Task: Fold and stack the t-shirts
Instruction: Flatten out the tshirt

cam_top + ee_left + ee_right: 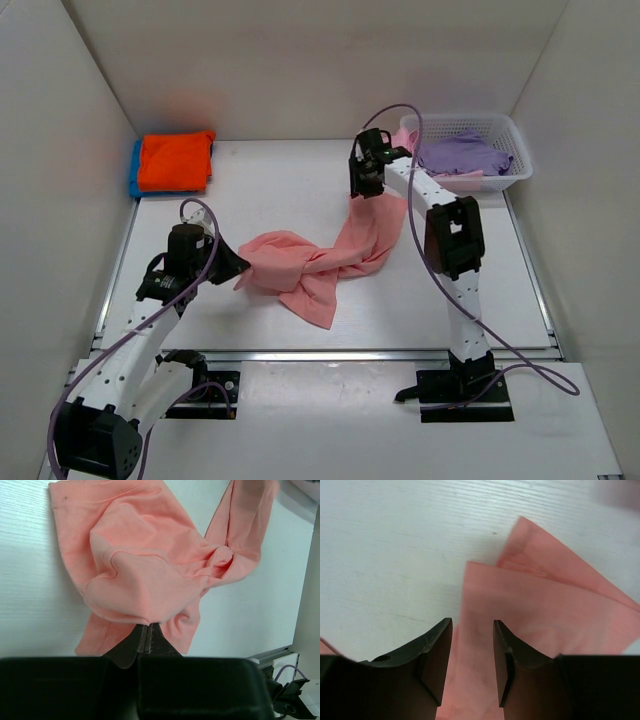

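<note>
1. The left gripper [147, 632] is clamped fully shut on a hem of the soft salmon-pink cloth t-shirt [150, 570]. The cloth bunches and folds over right at the gripper's tips.
2. The right gripper [472, 625] has its 2 jaws partly apart. Salmon-pink cloth fills the gap between them. I cannot tell whether it is pinched or only lies beneath.
3. In the top view the salmon-pink t-shirt [320, 265] stretches across the middle of the white worktop [250, 190]. It runs from the left gripper [238, 268] up to the right gripper [365, 190], is twisted near its middle, and 1 loose flap trails toward the near edge.
4. At the far left corner a folded orange t-shirt [175, 160] lies on top of a folded blue t-shirt [134, 172]. Only the blue one's edge shows.
5. At the far right corner stands a white plastic lattice basket [515, 165]. It holds a crumpled lavender t-shirt [465, 155], with a brighter pink t-shirt [403, 137] showing at the basket's left end.
</note>
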Controlling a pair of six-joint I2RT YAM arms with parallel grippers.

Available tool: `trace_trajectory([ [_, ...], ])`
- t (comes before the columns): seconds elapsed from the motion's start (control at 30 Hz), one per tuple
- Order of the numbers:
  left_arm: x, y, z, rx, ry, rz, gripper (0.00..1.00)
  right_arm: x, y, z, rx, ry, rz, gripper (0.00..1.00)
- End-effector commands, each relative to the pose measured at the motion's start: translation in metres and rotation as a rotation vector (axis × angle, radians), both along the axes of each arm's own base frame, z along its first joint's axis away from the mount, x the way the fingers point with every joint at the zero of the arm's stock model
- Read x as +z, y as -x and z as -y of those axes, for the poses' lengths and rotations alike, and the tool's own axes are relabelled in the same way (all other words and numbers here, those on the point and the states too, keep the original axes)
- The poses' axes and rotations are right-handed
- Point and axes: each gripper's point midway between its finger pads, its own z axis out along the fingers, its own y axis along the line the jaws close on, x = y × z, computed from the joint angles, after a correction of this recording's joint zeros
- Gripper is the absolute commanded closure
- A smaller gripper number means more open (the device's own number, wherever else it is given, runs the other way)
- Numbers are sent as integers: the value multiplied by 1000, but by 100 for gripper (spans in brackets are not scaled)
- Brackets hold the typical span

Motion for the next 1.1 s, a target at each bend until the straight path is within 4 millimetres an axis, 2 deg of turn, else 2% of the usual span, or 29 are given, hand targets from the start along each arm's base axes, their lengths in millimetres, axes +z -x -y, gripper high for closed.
trace_trajectory([
  [0.0,7,-2,2,-7,21,33,100,-17,-5,-5,10,79,-24,65],
  [0.1,8,-5,1,0,25,40,100,-34,-8,-7,3,115,-45,64],
  [0.13,6,-3,3,-10,23,38,100,-31,-10,-9,6,115,-39,65],
  [0.2,6,-3,4,-10,32,36,100,-56,-5,-2,-21,170,-88,65],
  [0.23,6,-3,4,-8,29,38,100,-53,-8,0,-31,179,-81,65],
  [0.3,8,-4,5,-13,28,45,100,-64,-4,2,-43,207,-119,68],
  [0.33,7,-3,4,-10,24,42,100,-62,-5,5,-52,209,-124,86],
  [0.37,6,-3,4,-12,23,42,100,-65,-6,2,-53,209,-126,100],
  [0.43,6,-4,3,-7,18,44,100,-54,-10,-1,-46,223,-105,100],
  [0.47,10,-8,5,-12,25,59,100,-20,-20,-9,-31,223,-37,100],
  [0.5,12,-10,4,-7,27,67,100,-19,-19,-10,-29,223,-36,100],
  [0.53,16,-13,4,-8,32,79,100,6,-27,-14,-29,204,17,100],
  [0.57,30,-19,4,-10,37,116,100,25,-30,-15,-33,190,50,100],
  [0.63,50,-37,-1,-4,16,155,100,95,-35,-11,-59,130,176,100],
  [0.67,74,-51,-8,15,9,203,100,131,-34,-4,-90,98,243,100],
  [0.7,106,-63,-12,27,8,270,100,153,-34,3,-109,83,282,100],
  [0.73,115,-71,-14,24,1,285,100,188,-28,8,-113,50,342,100],
  [0.77,147,-88,-20,45,3,342,100,208,-27,14,-123,24,383,100],
  [0.8,186,-96,-26,58,-14,416,100,243,-18,23,-131,-11,442,100],
  [0.83,213,-107,-29,63,-40,453,100,270,-7,28,-130,-45,486,100],
  [0.87,231,-113,-32,67,-43,483,100,275,-4,31,-124,-69,499,100],
  [0.9,250,-127,-33,56,-43,499,100,313,17,42,-136,-102,574,100],
  [0.93,284,-127,-35,51,-38,555,100,319,24,45,-135,-113,589,100],
  [0.97,290,-131,-38,56,-32,557,100,332,38,56,-152,-121,622,100],
  [1.0,310,-130,-39,55,-27,584,100,338,46,60,-159,-133,638,100],
  [1.03,330,-124,-42,72,-37,630,100,354,70,70,-159,-168,689,100],
  [1.07,335,-120,-44,87,-49,647,100,358,80,74,-164,-177,701,99],
])
